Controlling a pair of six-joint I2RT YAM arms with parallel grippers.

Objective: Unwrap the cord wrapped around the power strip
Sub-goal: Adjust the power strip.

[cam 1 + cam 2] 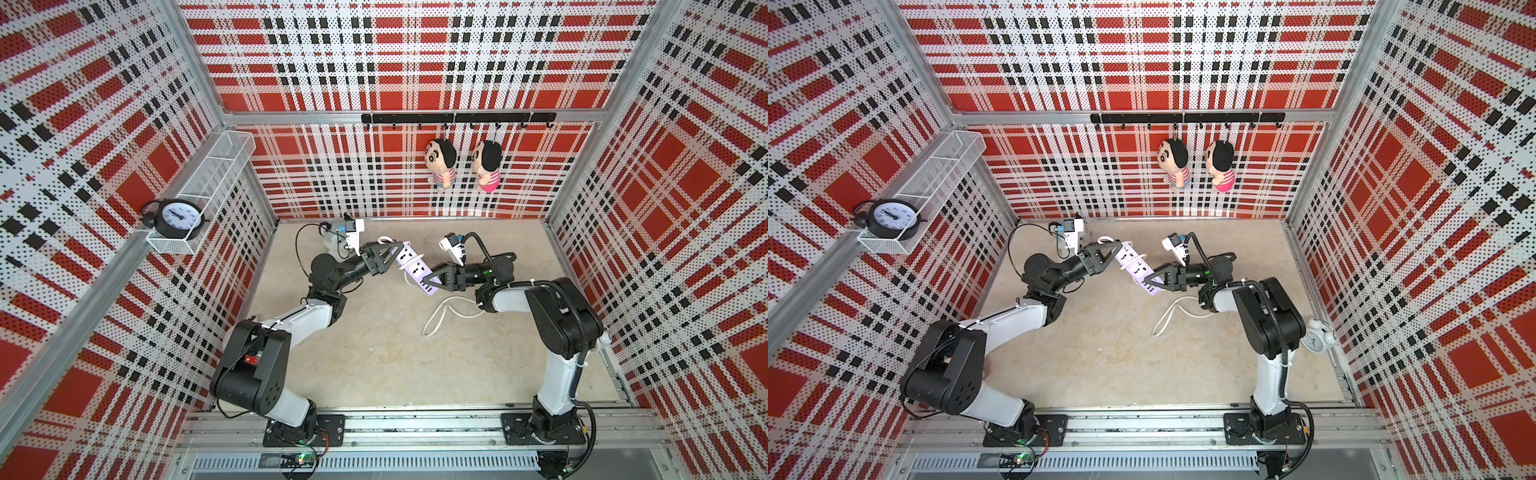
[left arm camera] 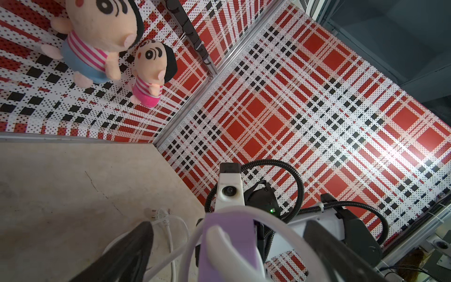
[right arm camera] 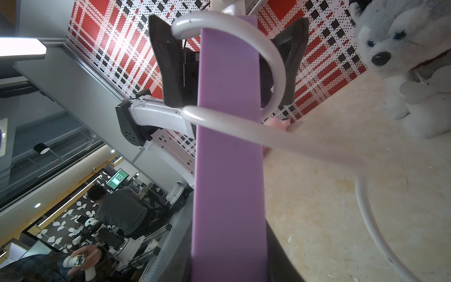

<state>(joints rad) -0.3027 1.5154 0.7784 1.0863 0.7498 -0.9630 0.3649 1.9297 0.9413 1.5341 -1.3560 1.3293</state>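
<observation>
The left arm and right arm pair glossy white link shells with bulky black joint housings on bolted black base plates. Each ends in triangular black fingers beside a white camera mount. A ribbed black hose follows the right arm; a red tag marks the left.

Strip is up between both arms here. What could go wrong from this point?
1. The left gripper stands open, so only the right gripper holds the power strip, by one end: it may tilt or slip.
2. The cord loops the strip inside the open jaws; closing could pinch it.
</observation>
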